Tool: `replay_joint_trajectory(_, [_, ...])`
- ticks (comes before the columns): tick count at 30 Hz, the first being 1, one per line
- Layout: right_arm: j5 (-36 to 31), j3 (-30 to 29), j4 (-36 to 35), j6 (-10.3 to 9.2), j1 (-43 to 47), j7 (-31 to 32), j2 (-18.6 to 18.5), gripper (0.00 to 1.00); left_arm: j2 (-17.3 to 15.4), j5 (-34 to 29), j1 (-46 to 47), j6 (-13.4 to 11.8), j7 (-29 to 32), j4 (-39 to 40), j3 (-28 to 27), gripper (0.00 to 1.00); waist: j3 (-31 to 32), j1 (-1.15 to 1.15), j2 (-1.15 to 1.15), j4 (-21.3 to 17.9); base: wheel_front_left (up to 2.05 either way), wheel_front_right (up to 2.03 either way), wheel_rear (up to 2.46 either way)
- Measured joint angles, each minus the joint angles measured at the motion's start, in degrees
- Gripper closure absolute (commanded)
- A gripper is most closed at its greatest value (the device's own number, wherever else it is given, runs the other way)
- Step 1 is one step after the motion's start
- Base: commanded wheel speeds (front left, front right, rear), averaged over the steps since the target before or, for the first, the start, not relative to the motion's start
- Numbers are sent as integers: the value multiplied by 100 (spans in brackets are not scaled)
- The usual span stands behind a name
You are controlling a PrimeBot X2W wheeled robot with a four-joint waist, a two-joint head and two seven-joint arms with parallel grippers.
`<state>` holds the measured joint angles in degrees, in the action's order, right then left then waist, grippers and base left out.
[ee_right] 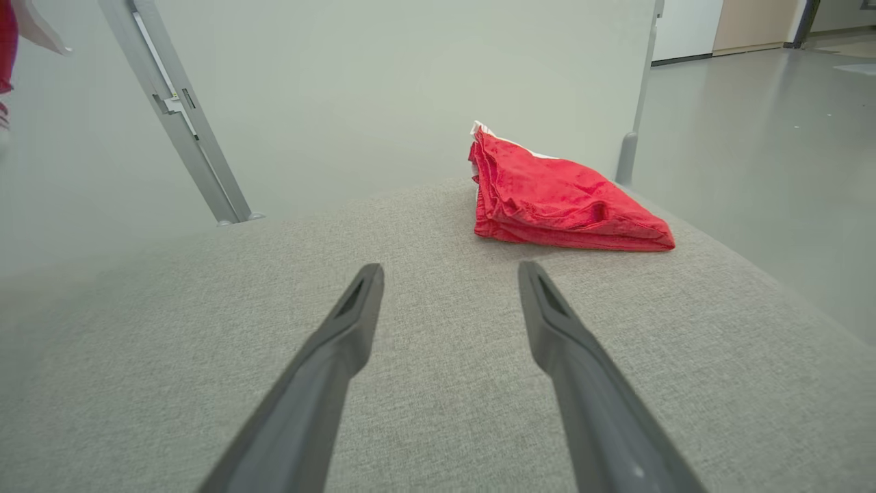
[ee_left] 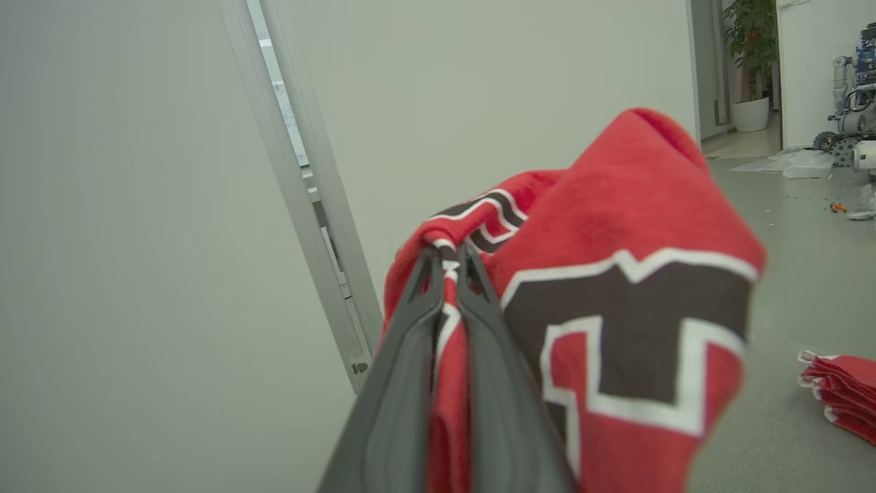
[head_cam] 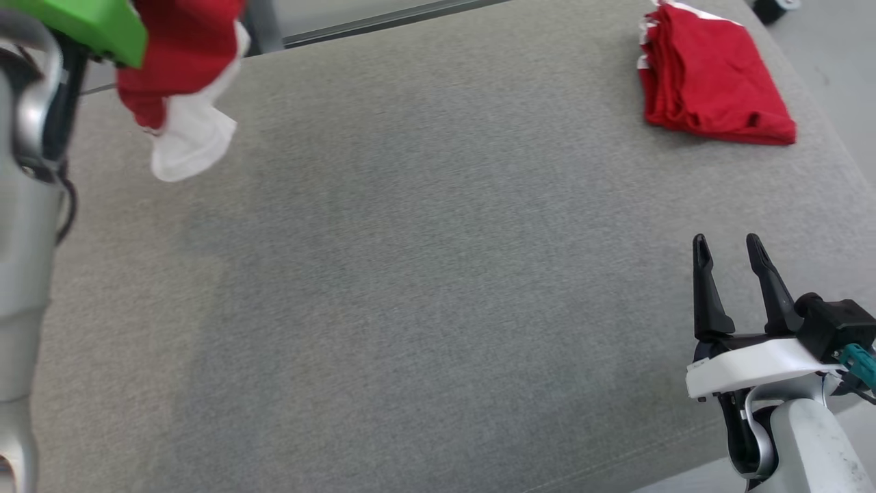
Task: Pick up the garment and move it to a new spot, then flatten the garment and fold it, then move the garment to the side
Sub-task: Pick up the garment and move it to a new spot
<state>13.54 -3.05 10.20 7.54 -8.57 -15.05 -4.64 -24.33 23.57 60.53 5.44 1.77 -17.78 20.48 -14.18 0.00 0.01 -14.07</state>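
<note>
A red garment [head_cam: 178, 61] with a white inner side hangs bunched above the table's far left corner. Close up, the garment [ee_left: 636, 226] shows a dark and white print, and my left gripper [ee_left: 448, 257] is shut on a fold of it. The grey fabric table [head_cam: 410, 274] lies below it. My right gripper [head_cam: 725, 250] rests low at the front right, open, with nothing between its fingers [ee_right: 356, 308]. A sliver of the hanging garment [ee_right: 5, 48] shows at the top left of the right wrist view.
A second red garment [head_cam: 712, 82] lies folded at the table's far right corner [ee_right: 554, 198]. A green cover [head_cam: 82, 24] sits on my left arm. Behind the table stands a pale partition with a metal post [ee_right: 178, 123]. Floor lies beyond the right edge [head_cam: 835, 68].
</note>
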Motion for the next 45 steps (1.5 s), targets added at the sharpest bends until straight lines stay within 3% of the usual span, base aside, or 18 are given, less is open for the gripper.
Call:
replay_joint_trajectory(7, [8, -63, -8, -1, 2, 0, 55, 0, 503, 60, -848, -111, -190, -20, 385, 100, 39, 0, 0, -268, 0, 0, 0])
replay_joint_trajectory(18, [-9, -77, -34, -1, 1, 0, 94, 0, 1433, 125, -2757, -393, -883, -939, 1143, 100, 70, 0, 0, 36, 0, 0, 0])
replay_joint_trajectory(23, [-21, -48, -13, 0, -5, 0, 73, 0, 1740, 94, -3083, -287, -1124, -1401, 1501, 100, 65, 0, 0, 188, 0, 0, 0])
replay_joint_trajectory(24, [-21, -43, -1, -1, -7, 0, 68, 0, 1804, 92, -3109, -250, -1189, -1445, 1552, 86, 75, 0, 0, 216, 0, 0, 0])
replay_joint_trajectory(25, [-22, -36, 9, -1, -8, 0, 66, 0, 1859, 104, -3120, -230, -1246, -1484, 1596, 79, 92, 0, 0, 241, 0, 0, 0])
replay_joint_trajectory(27, [-23, -31, 26, 0, -8, 0, 56, 0, 1920, 98, -3123, -205, -1355, -1537, 1677, 91, 141, 0, 0, 274, 0, 0, 0])
replay_joint_trajectory(28, [-24, -23, 36, -1, -5, 0, 48, 0, 1952, 97, -3123, -190, -1405, -1556, 1695, 75, 174, 0, -1, 293, 0, 0, 0])
replay_joint_trajectory(29, [-25, -13, 47, 0, 1, 0, 42, 0, 1973, 82, -3122, -191, -1438, -1568, 1716, 18, 209, 0, 0, 311, 0, 0, 0])
replay_joint_trajectory(30, [-29, -16, 57, -1, 8, 0, 35, 0, 1981, 51, -3119, -201, -1478, -1573, 1729, 0, 238, 0, 0, 326, 0, 0, 0])
replay_joint_trajectory(37, [-62, 5, 89, -1, 154, 0, -3, 0, 1895, 9, -3086, -422, -1647, -1469, 1490, 0, 520, 0, 0, 474, 0, 0, 0])
replay_joint_trajectory(45, [-118, 62, 48, 0, 265, 0, -92, 0, 1458, 8, -3485, -769, -1680, -688, 572, 0, 815, 0, 0, 765, 0, 0, 0])
